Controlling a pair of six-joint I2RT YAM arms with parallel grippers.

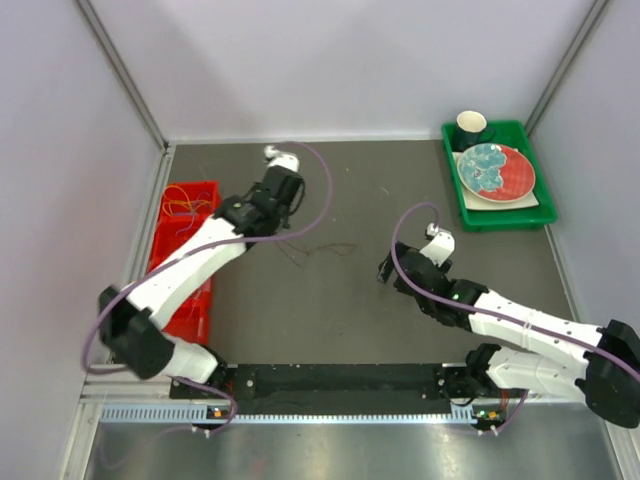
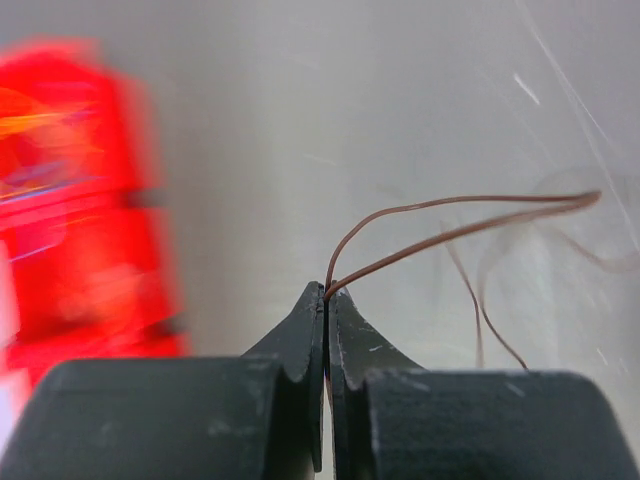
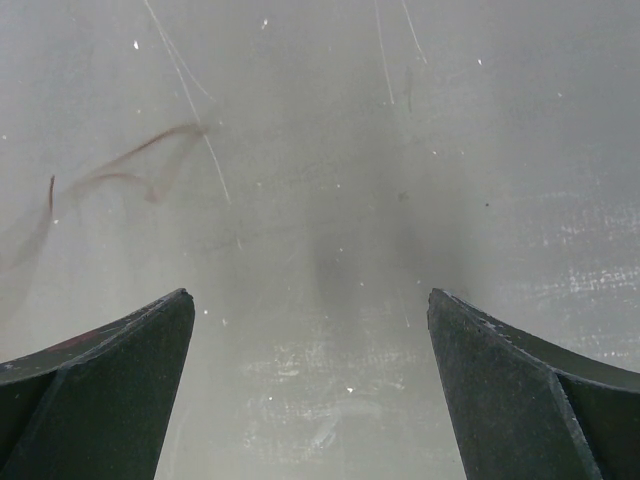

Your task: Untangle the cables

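**While One Strand Is Pinched: Holdings at the Table**

As my left gripper point(image 2: 327, 292) has its fingers pressed flat together on a thin reddish-brown cable point(image 2: 450, 232), that item heads the list.

Item 1. Reddish-brown cable. Clamped at the fingertips as a doubled strand. The two runs arc away to the right and trail down toward the table point(image 1: 350, 330). In the overhead view its loose length hangs above the dark surface between my two arms. It is held at the very tip, I judge, so that it can be carried to the red bin.

Item 2. Right gripper point(image 3: 310, 300). Fingers spread wide, nothing between them, poised over bare table. A blurred reddish strand shows up and to the left, apart from the fingers. I judge it is placed near to take or pin the free length when needed.

Item 3. Red bin point(image 1: 200, 312), at the table's left edge under my left arm. Orange-yellow cables point(image 1: 180, 205) lie coiled in its far end. Other colours: cannot tell.

Item 4. Green tray point(image 1: 500, 218), far right corner, well apart from the work. Holds a plate point(image 1: 495, 170) and a dark cup point(image 1: 471, 127). No part in this job.
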